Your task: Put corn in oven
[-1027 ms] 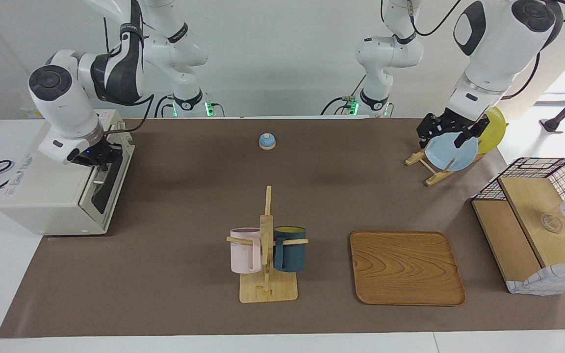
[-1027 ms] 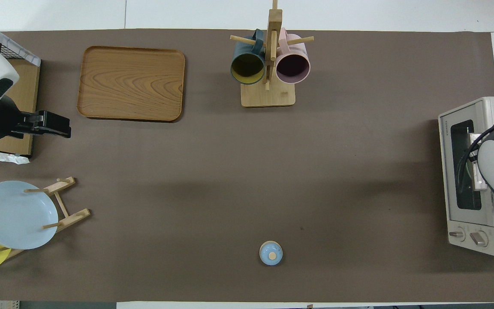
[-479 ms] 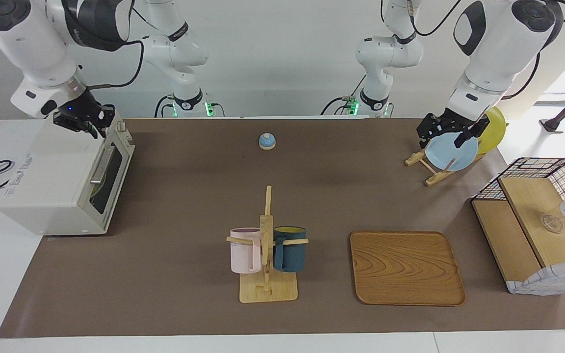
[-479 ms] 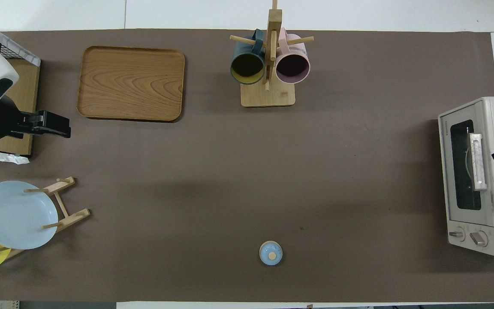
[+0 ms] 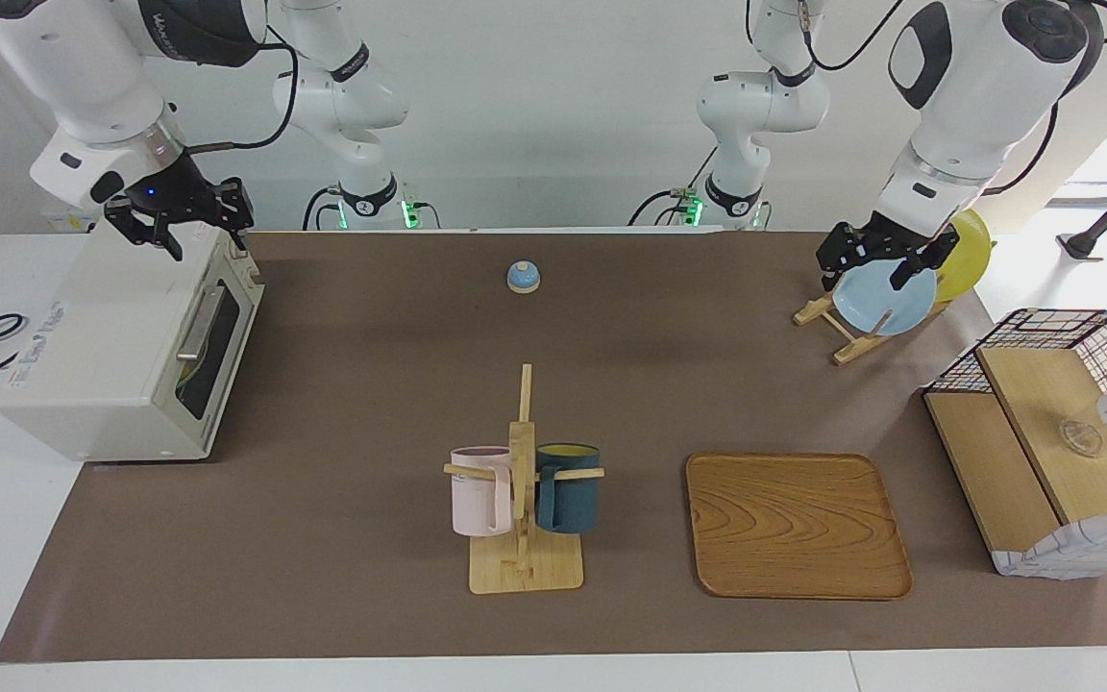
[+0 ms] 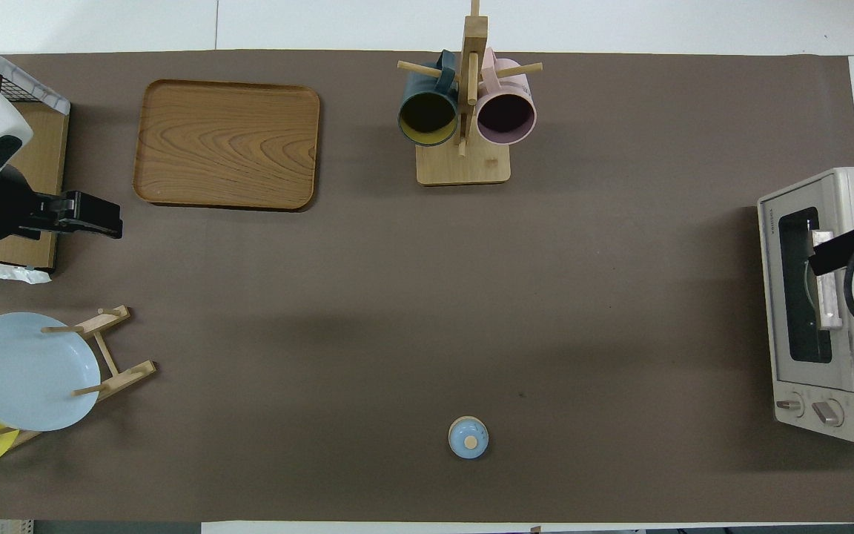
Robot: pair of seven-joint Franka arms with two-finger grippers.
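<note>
The off-white oven [image 5: 102,356] stands at the right arm's end of the table with its dark glass door closed and its bar handle [image 5: 200,322] flat against it. Of the corn I see only a yellowish sliver through the glass [image 5: 185,373]. My right gripper [image 5: 208,242] hangs open over the oven's top, near the door edge, holding nothing; the overhead view shows it [image 6: 827,256] above the handle [image 6: 826,297]. My left gripper [image 5: 863,279] waits open beside the blue plate [image 5: 885,298] at the left arm's end.
A wooden mug rack [image 5: 523,538] with a pink and a dark blue mug stands mid-table, beside a wooden tray [image 5: 797,524]. A small blue dome [image 5: 523,277] sits near the robots. A plate rack with a yellow plate [image 5: 969,252] and a wire-sided shelf [image 5: 1053,432] occupy the left arm's end.
My right gripper was shut at the oven door's handle; it has let go, risen above the oven's top and opened. The door now sits closed. The left arm has not moved.
</note>
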